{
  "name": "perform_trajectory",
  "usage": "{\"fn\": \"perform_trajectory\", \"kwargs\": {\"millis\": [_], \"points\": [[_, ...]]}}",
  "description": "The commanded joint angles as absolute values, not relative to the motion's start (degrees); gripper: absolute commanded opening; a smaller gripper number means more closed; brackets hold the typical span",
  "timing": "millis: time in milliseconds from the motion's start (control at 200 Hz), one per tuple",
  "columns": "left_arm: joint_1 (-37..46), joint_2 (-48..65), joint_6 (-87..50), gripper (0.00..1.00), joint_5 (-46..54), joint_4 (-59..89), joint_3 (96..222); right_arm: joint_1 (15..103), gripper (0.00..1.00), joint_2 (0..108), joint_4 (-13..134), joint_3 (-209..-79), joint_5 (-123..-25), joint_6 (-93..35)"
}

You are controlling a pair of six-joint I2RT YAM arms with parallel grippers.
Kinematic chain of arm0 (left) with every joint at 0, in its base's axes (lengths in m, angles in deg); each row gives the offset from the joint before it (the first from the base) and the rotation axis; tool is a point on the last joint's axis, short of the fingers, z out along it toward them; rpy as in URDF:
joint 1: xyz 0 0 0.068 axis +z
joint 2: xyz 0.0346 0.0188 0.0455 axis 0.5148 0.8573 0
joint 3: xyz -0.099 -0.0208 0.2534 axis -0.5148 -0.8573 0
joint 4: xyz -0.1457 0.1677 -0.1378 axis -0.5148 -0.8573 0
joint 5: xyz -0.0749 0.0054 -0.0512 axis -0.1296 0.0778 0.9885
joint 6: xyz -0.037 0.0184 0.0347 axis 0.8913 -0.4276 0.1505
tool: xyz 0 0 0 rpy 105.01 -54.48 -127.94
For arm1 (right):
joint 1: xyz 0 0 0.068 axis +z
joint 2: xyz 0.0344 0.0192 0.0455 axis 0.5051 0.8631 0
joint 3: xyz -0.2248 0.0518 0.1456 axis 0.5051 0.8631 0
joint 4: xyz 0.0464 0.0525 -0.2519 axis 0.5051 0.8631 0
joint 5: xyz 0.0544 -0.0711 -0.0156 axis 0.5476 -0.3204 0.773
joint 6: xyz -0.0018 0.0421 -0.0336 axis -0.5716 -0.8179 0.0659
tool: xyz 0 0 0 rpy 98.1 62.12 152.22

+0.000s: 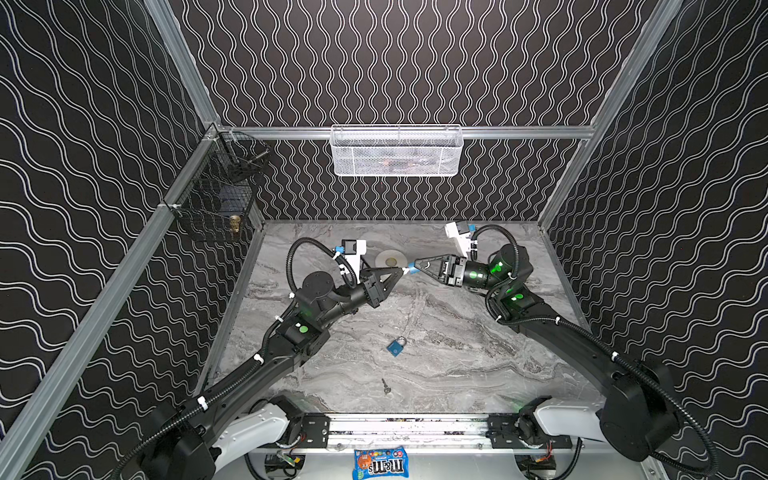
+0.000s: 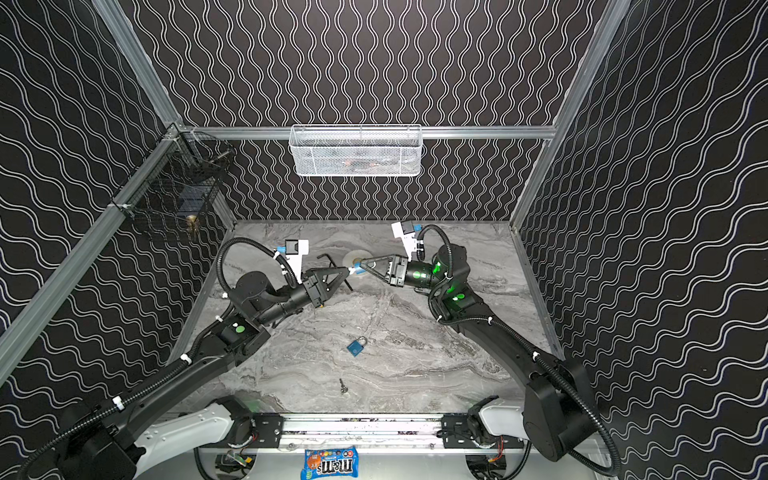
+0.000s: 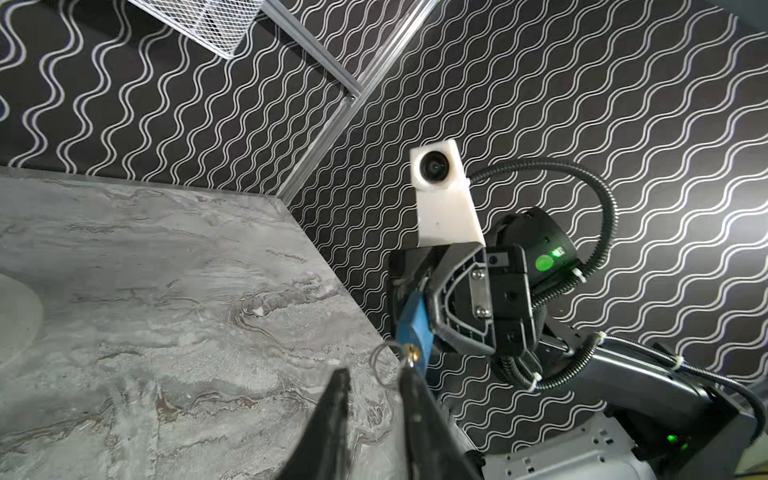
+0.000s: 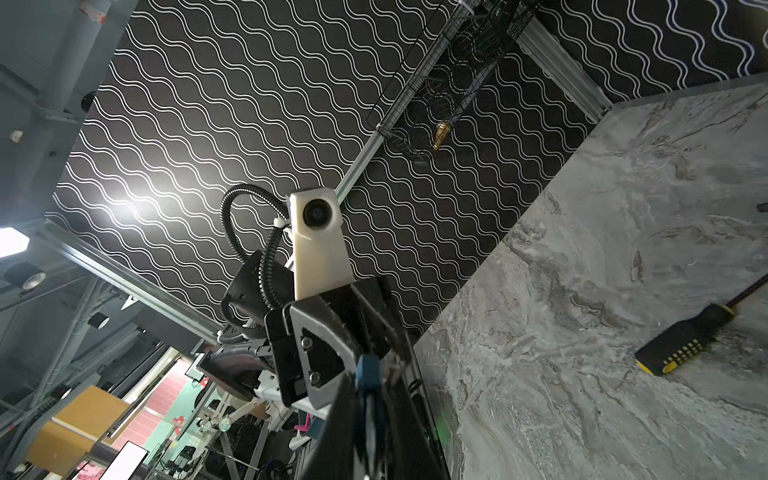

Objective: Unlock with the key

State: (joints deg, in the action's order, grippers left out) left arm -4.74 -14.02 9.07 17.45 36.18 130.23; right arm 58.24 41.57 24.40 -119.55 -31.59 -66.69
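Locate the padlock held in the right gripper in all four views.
Top view: padlock slightly above centre, over the far half of the table.
Top view: same spot, shifted left in the picture.
Left wrist: just below centre, narrow blue edge toward the camera.
Right wrist: low centre, edge-on and blurred.
Shared landmark: the grey marble table, in all four.

Two blue padlocks (image 1: 397, 345) (one is aloft), one loose key (image 1: 387, 386), two wire baskets (image 1: 397, 151), one screwdriver (image 4: 681, 345).
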Motion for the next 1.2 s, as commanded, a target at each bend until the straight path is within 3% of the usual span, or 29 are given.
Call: {"fn": "perform_trajectory", "kwargs": {"millis": [0, 80, 155, 350, 666, 771, 1061, 1191], "points": [[-4.69, -13.92, 9.19, 0.22, 20.15, 38.54, 130.79, 58.33, 0.05, 40.96, 22.15, -120.27, -29.15, -66.63], [-4.62, -13.54, 9.95, 0.21, 21.43, 40.14, 130.60, 58.28, 0.05, 40.69, 23.44, -120.74, -29.64, -65.89], [-4.65, -13.02, 10.32, 0.08, 22.67, 40.45, 130.80, 58.28, 0.05, 40.95, 22.48, -121.05, -29.49, -66.67], [-4.63, -12.03, 10.40, 0.03, 23.93, 40.99, 131.43, 58.28, 0.05, 41.59, 23.54, -121.79, -29.23, -66.16], [-4.65, -10.38, 12.07, 0.09, 26.90, 42.47, 131.73, 58.28, 0.05, 41.50, 25.72, -122.19, -30.05, -64.19], [-4.66, -10.57, 12.31, 0.05, 26.89, 43.26, 131.39, 58.28, 0.04, 41.49, 25.61, -122.11, -30.40, -64.20], [-4.67, -11.51, 12.59, 0.18, 26.41, 40.89, 131.03, 58.28, 0.00, 39.77, 26.01, -121.10, -33.51, -63.67], [-4.67, -11.80, 16.08, 0.21, 26.49, 46.99, 128.40, 58.28, 0.00, 39.57, 24.58, -120.53, -35.18, -64.83]]}}
